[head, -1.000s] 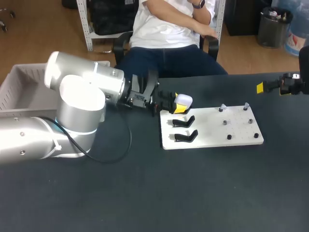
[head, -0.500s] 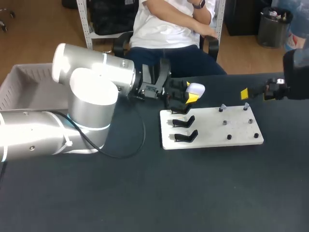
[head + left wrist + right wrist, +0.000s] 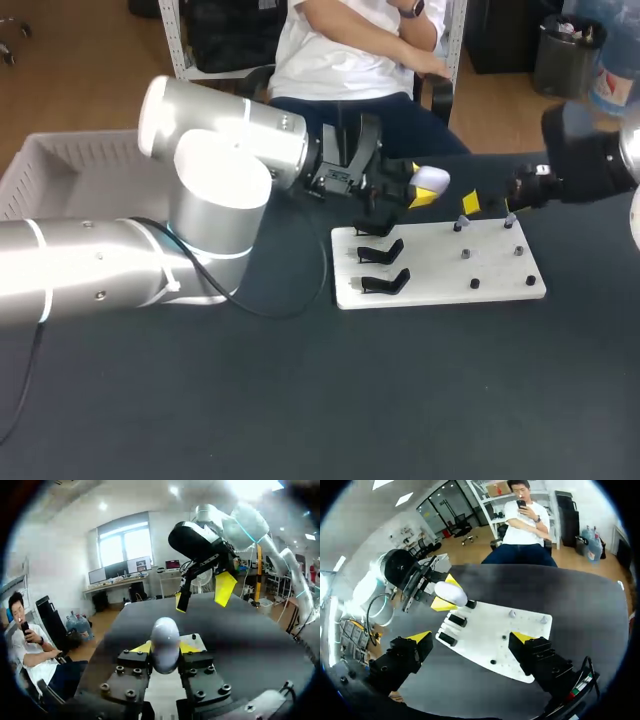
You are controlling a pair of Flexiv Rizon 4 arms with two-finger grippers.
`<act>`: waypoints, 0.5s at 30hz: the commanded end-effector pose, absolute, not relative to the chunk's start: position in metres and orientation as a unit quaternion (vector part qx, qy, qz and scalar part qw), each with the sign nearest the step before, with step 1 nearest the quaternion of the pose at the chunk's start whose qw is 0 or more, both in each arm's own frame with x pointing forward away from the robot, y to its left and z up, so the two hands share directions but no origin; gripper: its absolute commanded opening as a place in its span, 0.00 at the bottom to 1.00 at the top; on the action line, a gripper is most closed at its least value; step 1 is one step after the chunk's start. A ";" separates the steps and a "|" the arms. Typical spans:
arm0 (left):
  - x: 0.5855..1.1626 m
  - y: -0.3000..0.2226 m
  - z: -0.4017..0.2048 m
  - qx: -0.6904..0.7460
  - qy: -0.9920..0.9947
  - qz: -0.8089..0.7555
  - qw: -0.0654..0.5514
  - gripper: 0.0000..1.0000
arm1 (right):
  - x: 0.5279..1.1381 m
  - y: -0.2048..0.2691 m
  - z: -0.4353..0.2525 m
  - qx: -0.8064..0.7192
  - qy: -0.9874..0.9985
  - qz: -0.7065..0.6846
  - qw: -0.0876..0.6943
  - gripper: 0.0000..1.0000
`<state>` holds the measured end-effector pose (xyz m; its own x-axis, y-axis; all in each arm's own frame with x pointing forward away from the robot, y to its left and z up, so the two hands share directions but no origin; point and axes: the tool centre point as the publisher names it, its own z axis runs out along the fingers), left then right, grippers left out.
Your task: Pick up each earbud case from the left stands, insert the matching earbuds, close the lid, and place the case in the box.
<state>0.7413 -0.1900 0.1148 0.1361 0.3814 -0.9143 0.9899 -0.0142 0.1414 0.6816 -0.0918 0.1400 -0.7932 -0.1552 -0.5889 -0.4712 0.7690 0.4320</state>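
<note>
**A:** Where is the earbud case [image 3: 432, 179] at this moment?

**B:** The left pincer [image 3: 165, 648] has it. Its two yellow tips press on the case from both sides, opened only as wide as the case itself. The case is white and rounded, and it hangs in the air above the surface [image 3: 300, 400], near the far edge and just past the middle of the white board's far edge.

**A:** And the other arm?

**B:** The right pincer [image 3: 471, 638] is wide open and holds nothing. In the left wrist view it hangs just ahead of the case and does not touch it.

**A:** So how much of the task is done?

**B:** Only the first step for this case, I think. It is off the stands [image 3: 383, 251], and the stands I can see on the left part of the board are bare. I find no other case on the surface.

**A:** The earbuds?

**B:** Two small pale pieces stand at the far edge of the board, and I take them for the earbuds [image 3: 459, 223]. They are too small to be sure. If so, they are not yet in the case.

**A:** Is the lid open?

**B:** It looks closed to me, but I cannot tell for certain.

**A:** And the box [image 3: 40, 165]?

**B:** It stands by the far left corner of the surface. I see no case inside, though the left arm hides a part of it. Inserting, closing and placing are all left to do, as I judge it.
</note>
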 end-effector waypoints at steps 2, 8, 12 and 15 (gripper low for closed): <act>0.746 -0.197 0.115 0.623 0.553 -0.354 0.425 0.00 | 0.688 -0.082 0.141 -0.190 0.893 0.314 0.261 1.00; 0.741 -0.198 0.120 0.629 0.544 -0.356 0.427 0.00 | 0.689 -0.075 0.140 -0.194 0.894 0.313 0.256 1.00; 0.736 -0.197 0.123 0.631 0.538 -0.358 0.429 0.00 | 0.690 -0.074 0.139 -0.193 0.895 0.312 0.255 1.00; 0.729 -0.198 0.125 0.637 0.532 -0.359 0.428 0.00 | 0.693 -0.076 0.140 -0.190 0.897 0.309 0.254 1.00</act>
